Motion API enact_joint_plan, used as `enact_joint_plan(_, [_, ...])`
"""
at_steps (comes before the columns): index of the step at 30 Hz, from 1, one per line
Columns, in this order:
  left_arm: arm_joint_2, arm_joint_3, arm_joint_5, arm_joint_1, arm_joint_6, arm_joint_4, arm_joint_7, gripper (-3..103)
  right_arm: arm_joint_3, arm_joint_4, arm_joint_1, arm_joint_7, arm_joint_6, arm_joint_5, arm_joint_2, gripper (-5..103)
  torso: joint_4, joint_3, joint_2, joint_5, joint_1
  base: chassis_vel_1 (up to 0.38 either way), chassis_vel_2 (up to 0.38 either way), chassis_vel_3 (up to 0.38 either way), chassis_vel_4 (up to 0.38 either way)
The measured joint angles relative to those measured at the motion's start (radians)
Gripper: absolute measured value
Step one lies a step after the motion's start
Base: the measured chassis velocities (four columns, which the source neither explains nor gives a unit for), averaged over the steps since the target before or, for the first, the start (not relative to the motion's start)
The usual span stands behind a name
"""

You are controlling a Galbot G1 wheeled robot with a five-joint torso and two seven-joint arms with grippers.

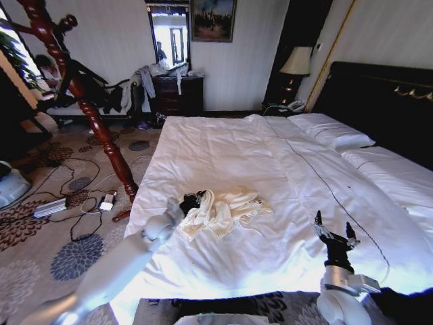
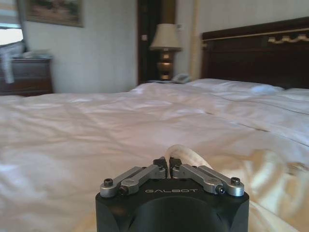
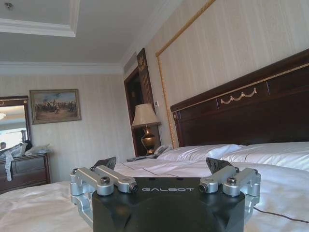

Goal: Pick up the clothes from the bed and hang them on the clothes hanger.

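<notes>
The clothes (image 1: pixel 226 210) are a crumpled cream garment lying on the white sheet of the bed (image 1: pixel 270 156), near its foot. My left gripper (image 1: pixel 190 202) reaches in from the lower left to the garment's left edge. In the left wrist view the left gripper (image 2: pixel 168 163) is shut, pinching a fold of the cream clothes (image 2: pixel 190 155). My right gripper (image 1: pixel 333 230) stands over the sheet to the right of the garment, well apart from it. Its fingers point forward and are open with nothing between them, as the right gripper (image 3: pixel 161 165) shows in its wrist view. The clothes hanger stands to the left of the bed.
The red-brown wooden clothes hanger (image 1: pixel 88 108) rises beside the bed's left side. Cables and a power strip (image 1: pixel 51 206) lie on the carpet there. White pillows (image 1: pixel 331 130) and a dark headboard (image 1: pixel 379 101) are at the right. A dresser (image 1: pixel 177 95) with heaped garments stands at the back.
</notes>
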Motion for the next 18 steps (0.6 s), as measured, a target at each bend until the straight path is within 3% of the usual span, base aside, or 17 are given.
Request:
enact_joint_plan(2, [-0.006,-0.003,-0.007,-0.002,0.006,0.002,-0.014,1,0.000,-0.002,0.000,0.000,0.000,0.000,0.000,100,0.0001,0.000,0.000,0.0000,0.000,0.000,0.000,0.000,0.000])
enact_joint_plan(6, [-0.021,-0.098,-0.096,-0.005,0.071,-0.006,-0.084,23,-0.009,-0.014,0.008,0.000,0.004,-0.002,0.006,100,0.0003,0.000,0.000,0.0002,0.000,0.000,0.000,0.000,0.000])
enact_joint_plan(7, [-0.021,-0.098,-0.096,-0.005,0.071,-0.006,-0.084,23,-0.009,-0.014,0.008,0.000,0.004,-0.002,0.006,100,0.0003,0.000,0.000,0.0002,0.000,0.000,0.000,0.000,0.000])
enact_joint_plan(9, [0.004,-0.155,-0.149,-0.005,0.106,-0.001,-0.079,33,-0.013,-0.016,0.010,0.000,0.005,-0.003,0.006,100,0.0003,0.000,0.000,-0.0001,0.000,0.000,0.000,0.000,0.000])
enact_joint_plan(11, [0.017,-0.169,-0.164,-0.004,0.114,0.000,-0.070,33,-0.014,-0.016,0.011,0.000,0.006,-0.004,0.005,100,0.0004,0.000,0.000,-0.0001,0.000,0.000,0.000,0.000,0.000])
enact_joint_plan(14, [0.079,-0.232,-0.236,0.012,0.179,-0.021,-0.044,49,-0.014,-0.017,0.011,-0.001,0.010,-0.004,0.003,100,0.0006,0.000,0.000,-0.0001,0.000,0.000,0.000,0.000,0.000])
enact_joint_plan(15, [0.079,-0.232,-0.236,0.012,0.179,-0.021,-0.044,49,-0.014,-0.017,0.011,-0.001,0.010,-0.004,0.003,100,0.0006,0.000,0.000,-0.0001,0.000,0.000,0.000,0.000,0.000])
enact_joint_plan(16, [0.087,-0.238,-0.255,0.016,0.204,-0.027,-0.046,55,-0.014,-0.018,0.011,-0.001,0.011,-0.004,0.003,100,0.0006,0.000,0.000,0.0000,0.000,0.000,0.000,0.000,0.000])
enact_joint_plan(18, [0.103,-0.255,-0.366,0.035,0.332,-0.045,-0.077,66,-0.017,-0.019,0.006,-0.001,0.016,-0.009,0.003,100,0.0002,0.000,0.000,-0.0002,0.000,0.000,0.000,0.000,0.000])
